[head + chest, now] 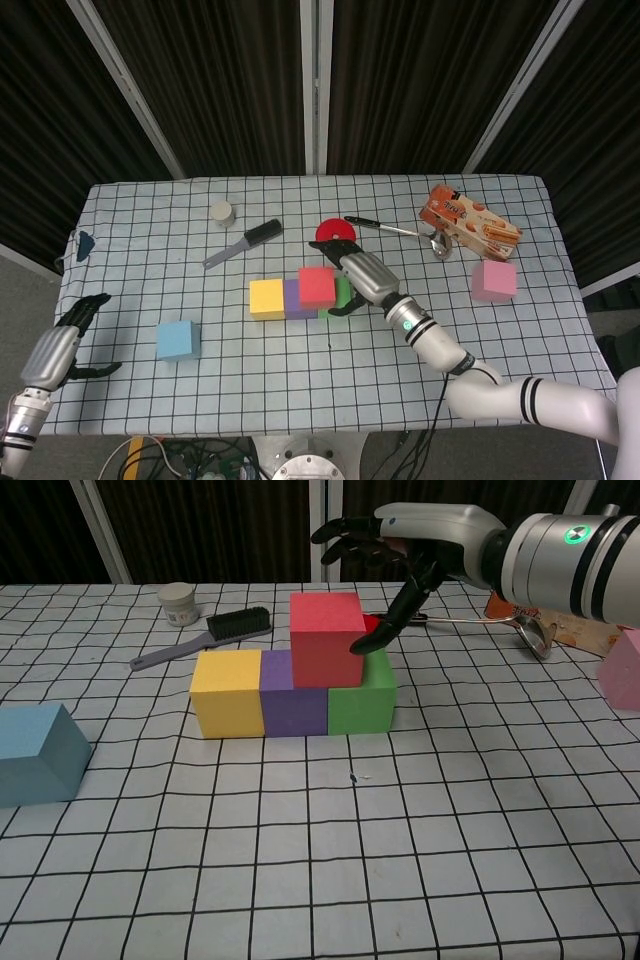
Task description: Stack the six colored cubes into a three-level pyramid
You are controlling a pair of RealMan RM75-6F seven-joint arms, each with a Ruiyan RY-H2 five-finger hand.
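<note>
Your right hand [400, 550] hangs over the back of the stack, fingers [340, 535] spread above the red cube [327, 638] and one dark fingertip at the cube's right side; whether it touches, you can't tell, and nothing is held. The red cube sits on the purple cube [290, 695] and green cube [360, 695], with the yellow cube [227, 692] touching the purple one on the left, all in one row. Just behind your hand there's a red disc [336, 231], mostly hidden by the hand in the chest view. Further back left lie a brush [205, 635] and a small white jar [178, 603]; back right, a spoon [500, 627] and a snack packet [470, 222]. The pink cube [494, 280] stands well apart to the right, near that edge of the surface [300, 345], and is cut off by the frame in the chest view. The blue cube [178, 340] sits well apart to the left, with open checked cloth between it and the row. Plenty of open room in front of the stack too. Your left hand [55, 350] rests at the surface's left edge, fingers loosely apart, holding nothing; the chest view doesn't show it.
</note>
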